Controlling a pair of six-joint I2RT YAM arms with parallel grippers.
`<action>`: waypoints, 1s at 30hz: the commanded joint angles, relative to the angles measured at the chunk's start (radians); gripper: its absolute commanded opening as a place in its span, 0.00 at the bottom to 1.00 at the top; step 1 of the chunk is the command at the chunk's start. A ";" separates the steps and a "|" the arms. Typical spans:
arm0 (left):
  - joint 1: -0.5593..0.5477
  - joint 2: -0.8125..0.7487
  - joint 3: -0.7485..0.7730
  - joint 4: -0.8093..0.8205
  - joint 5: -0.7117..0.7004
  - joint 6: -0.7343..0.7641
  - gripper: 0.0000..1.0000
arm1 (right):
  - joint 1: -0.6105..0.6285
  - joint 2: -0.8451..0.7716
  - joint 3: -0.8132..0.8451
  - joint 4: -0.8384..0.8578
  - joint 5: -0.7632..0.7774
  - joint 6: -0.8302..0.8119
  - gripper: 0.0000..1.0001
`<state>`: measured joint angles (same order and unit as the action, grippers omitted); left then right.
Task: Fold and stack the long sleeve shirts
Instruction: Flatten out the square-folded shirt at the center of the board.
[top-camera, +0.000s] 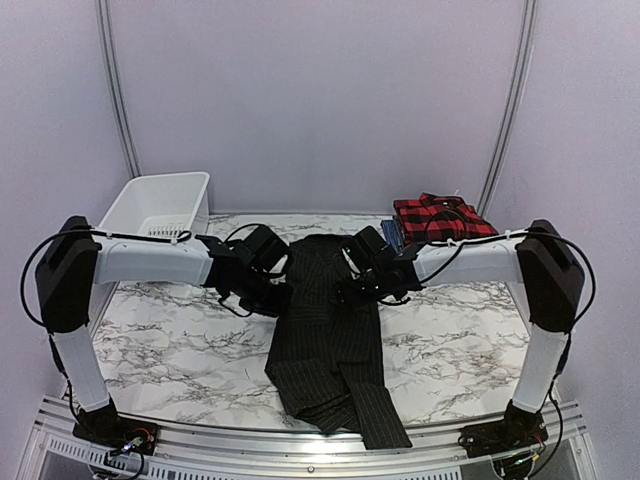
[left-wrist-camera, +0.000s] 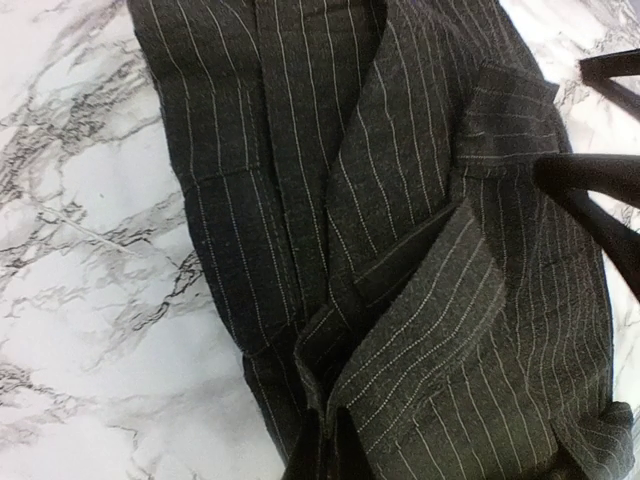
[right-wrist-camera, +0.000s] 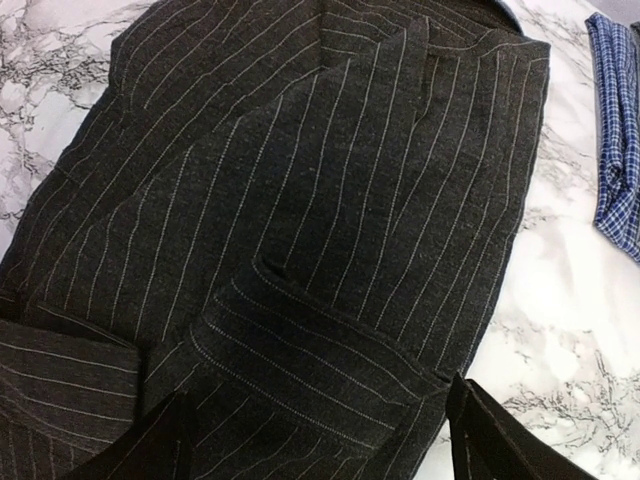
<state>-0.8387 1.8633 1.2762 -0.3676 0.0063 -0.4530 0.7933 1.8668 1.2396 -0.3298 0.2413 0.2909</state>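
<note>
DOWN TO THE PINSTRIPE: On the marble table (top-camera: 170, 345), a white bin (top-camera: 160, 205) stands at the far left corner, well apart from the work. The left gripper (top-camera: 262, 288) sits at the left edge of the black pinstriped shirt (top-camera: 335, 340). Its jaws are clenched and, by the wrist view, appear to pinch a ridge of cloth that gathers into them. The shirt lies in the centre between both arms as a narrow strip. Its long axis runs far to near, and its near end reaches the table's front rail. The right gripper (top-camera: 368, 283) hovers at the shirt's right edge, opposite its partner. Its fingers (right-wrist-camera: 165, 440) stand wide apart above the cloth, grasping nothing. At the far right a folded red-and-black plaid shirt (top-camera: 440, 218) rests with a blue checked shirt (top-camera: 392, 235) showing at its left side. Each arm is nearest its own side edge at the strip's far end, so the next move likely needs the right jaws to close on the cloth just below them.
</note>
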 joint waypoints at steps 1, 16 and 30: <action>0.007 -0.112 -0.033 -0.005 -0.084 0.001 0.00 | -0.029 0.036 0.050 0.032 -0.007 -0.021 0.82; 0.024 -0.338 -0.095 -0.086 -0.311 -0.028 0.00 | -0.075 0.091 0.003 0.133 -0.109 -0.009 0.68; 0.047 -0.401 -0.086 -0.115 -0.321 -0.016 0.00 | -0.076 0.045 -0.017 0.127 -0.105 0.002 0.00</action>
<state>-0.7982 1.4883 1.1870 -0.4519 -0.3122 -0.4755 0.7197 1.9488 1.2205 -0.2020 0.1276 0.2893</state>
